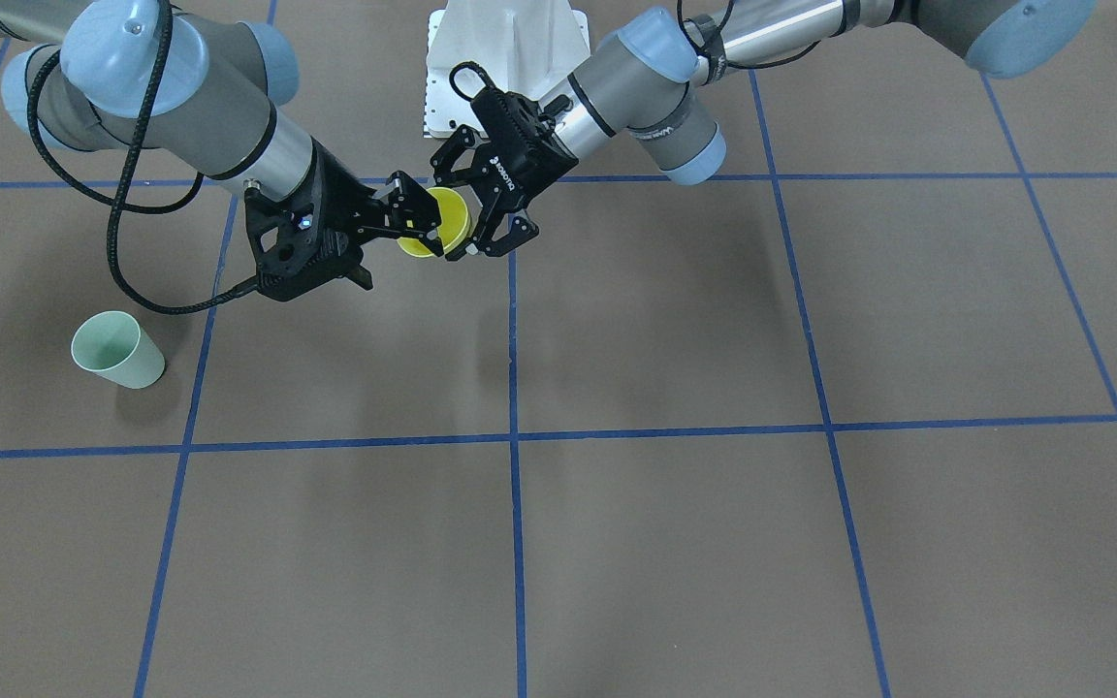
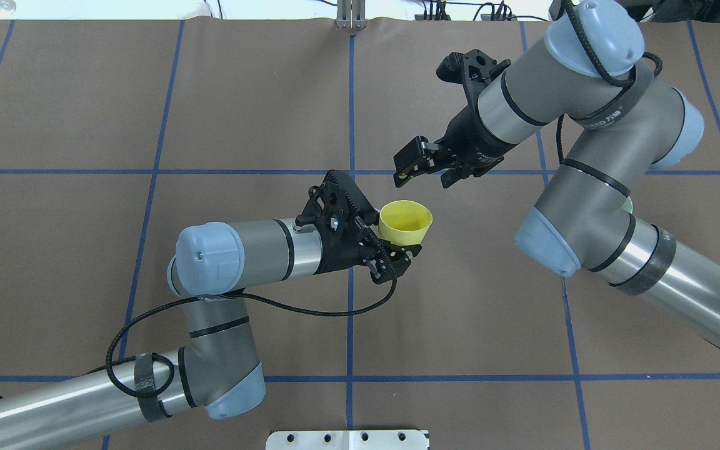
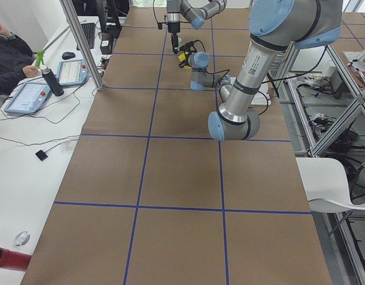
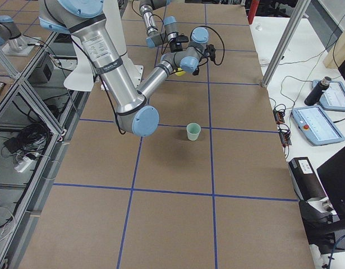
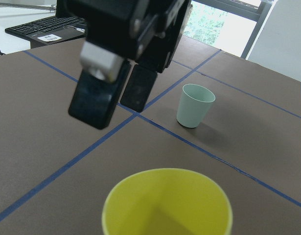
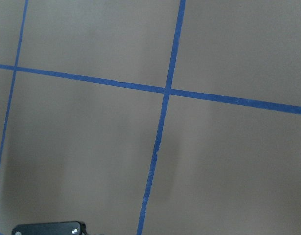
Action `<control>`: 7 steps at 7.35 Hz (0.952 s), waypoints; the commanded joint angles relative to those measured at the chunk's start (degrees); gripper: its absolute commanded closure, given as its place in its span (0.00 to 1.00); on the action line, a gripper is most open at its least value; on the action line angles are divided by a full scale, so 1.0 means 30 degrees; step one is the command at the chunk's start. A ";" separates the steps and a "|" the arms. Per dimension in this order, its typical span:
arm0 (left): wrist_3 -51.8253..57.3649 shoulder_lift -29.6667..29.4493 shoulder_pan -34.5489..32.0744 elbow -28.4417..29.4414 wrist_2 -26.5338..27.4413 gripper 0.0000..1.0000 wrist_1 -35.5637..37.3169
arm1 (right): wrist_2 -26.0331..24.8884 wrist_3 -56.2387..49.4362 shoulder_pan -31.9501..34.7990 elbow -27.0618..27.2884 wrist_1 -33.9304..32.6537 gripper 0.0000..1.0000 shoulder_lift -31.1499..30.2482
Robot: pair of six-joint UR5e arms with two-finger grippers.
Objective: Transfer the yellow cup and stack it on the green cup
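Inspector: State of the left gripper (image 2: pixel 395 247)?

Recorder: Pinching the yellow cup (image 2: pixel 405 224) low on its wall. The cup is upright, mouth up, held clear of the table (image 1: pixel 675 543) near its middle.

Inspector: And the right gripper (image 2: pixel 429 172)?

Recorder: Fingers spread. It hangs just beside the cup, on its far right side, and does not touch it.

Inspector: The green cup (image 1: pixel 117 349)?

Recorder: Upright on the table, over on the robot's right, well apart from both grippers. From overhead it is largely hidden behind the right arm.
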 commanded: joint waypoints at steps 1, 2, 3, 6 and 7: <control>0.0000 -0.0216 -0.0050 0.0145 0.0022 1.00 -0.0013 | 0.0013 -0.0045 -0.0353 -0.0168 0.0029 0.12 0.0002; 0.0029 -0.0187 -0.0109 0.0145 0.0022 1.00 -0.0013 | 0.0216 -0.0045 -0.0325 -0.0167 0.0030 0.13 -0.0085; 0.0029 -0.0187 -0.0196 0.0174 0.0051 1.00 -0.0013 | 0.0682 -0.0045 -0.0295 -0.0109 0.0059 0.13 -0.0173; 0.0029 -0.0187 -0.0314 0.0174 0.0051 1.00 -0.0013 | 0.1824 -0.0075 0.0055 -0.0021 0.0059 0.13 -0.0378; 0.0029 -0.0187 -0.0343 0.0203 0.0051 1.00 -0.0013 | 0.2235 -0.0104 0.0259 0.0008 0.0059 0.13 -0.0494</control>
